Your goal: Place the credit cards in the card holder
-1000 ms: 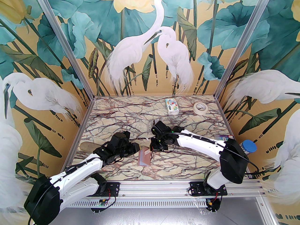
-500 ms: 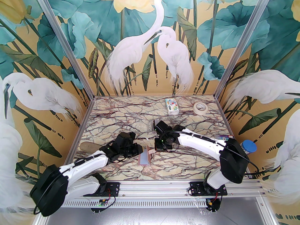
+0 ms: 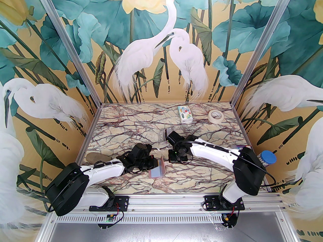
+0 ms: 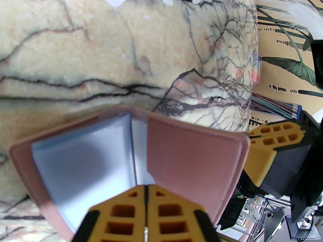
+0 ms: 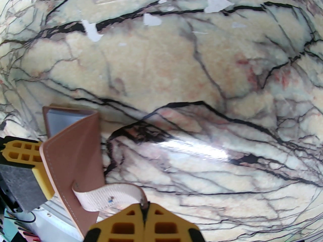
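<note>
**Table** [image 3: 141, 125]: marble-patterned top, walled on three sides by a heron-and-lotus mural.

**Card holder** [image 4: 196, 155]: dusty-pink folding wallet, lying open at the near centre of the table between the two grippers. The left flap lies flat, inner face up, showing pale blue-grey sleeves. The right flap is raised steeply, almost upright, pink outer face to the right. A pale strap [image 5: 108, 194] runs from the raised flap's outer face toward the right.

**Left gripper** [image 4: 145, 188]: low over the table at the holder's left side. The yellow fingers are pressed together on the edge of an inner sleeve, just beside the fold.

**Right gripper** [image 5: 145, 207]: just right of the raised flap. The fingers are clenched on the free end of the strap, which bends between flap and fingertips.

**Credit cards** [image 4: 271, 105]: a flat stack of thin, many-coloured edges at the right edge of the table against the wall, well apart from the holder. It is blurred, so they appear to be the cards rather than showing it plainly.

**Clear plastic stand** [image 3: 162, 134]: mid-table, just far of the right wrist.

**Tissue pack** [image 3: 185, 115]: colourful print, far side, right of centre.

**Roll of tape** [image 3: 216, 115]: pale, lying flat, right of the tissue pack.

**Blue-lidded jar** [image 3: 268, 158]: at the right wall, beside the right arm's elbow.
</note>
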`<control>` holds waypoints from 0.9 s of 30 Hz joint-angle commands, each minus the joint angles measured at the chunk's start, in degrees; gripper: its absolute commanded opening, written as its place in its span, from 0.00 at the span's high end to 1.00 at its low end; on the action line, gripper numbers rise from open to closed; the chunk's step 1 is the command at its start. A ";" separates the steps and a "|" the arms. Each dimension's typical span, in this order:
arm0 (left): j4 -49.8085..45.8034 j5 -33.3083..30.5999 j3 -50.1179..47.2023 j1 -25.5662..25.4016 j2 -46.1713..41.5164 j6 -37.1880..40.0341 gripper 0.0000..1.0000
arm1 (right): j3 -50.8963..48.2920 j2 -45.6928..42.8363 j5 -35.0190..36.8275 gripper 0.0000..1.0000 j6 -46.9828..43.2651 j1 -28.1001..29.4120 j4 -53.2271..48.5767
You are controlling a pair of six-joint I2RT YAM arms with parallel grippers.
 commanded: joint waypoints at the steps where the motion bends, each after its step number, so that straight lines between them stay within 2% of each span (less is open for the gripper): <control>1: 1.84 -0.29 0.20 -0.41 1.35 -0.63 0.95 | -1.07 1.75 4.30 1.00 -0.09 -0.22 -1.88; 9: 2.00 -1.40 -0.33 -0.47 3.09 -0.50 0.97 | -1.41 4.51 5.98 0.98 0.37 -0.31 -1.83; 11: 2.01 -1.52 -0.50 -0.40 3.34 -0.49 0.97 | -1.69 4.94 6.08 0.91 0.39 -0.31 -1.61; 13: 1.76 -1.83 -0.61 -0.47 3.67 -0.45 0.97 | -2.05 4.95 5.99 0.80 0.44 -0.31 -1.08; 18: 1.49 -2.06 -0.52 -0.44 4.09 -0.35 0.98 | -2.19 3.26 5.90 0.67 0.27 -0.37 -0.43; 27: 1.15 -2.06 -0.03 -0.40 4.48 -0.18 0.99 | 2.42 -6.18 4.07 0.64 -0.98 -0.13 -0.26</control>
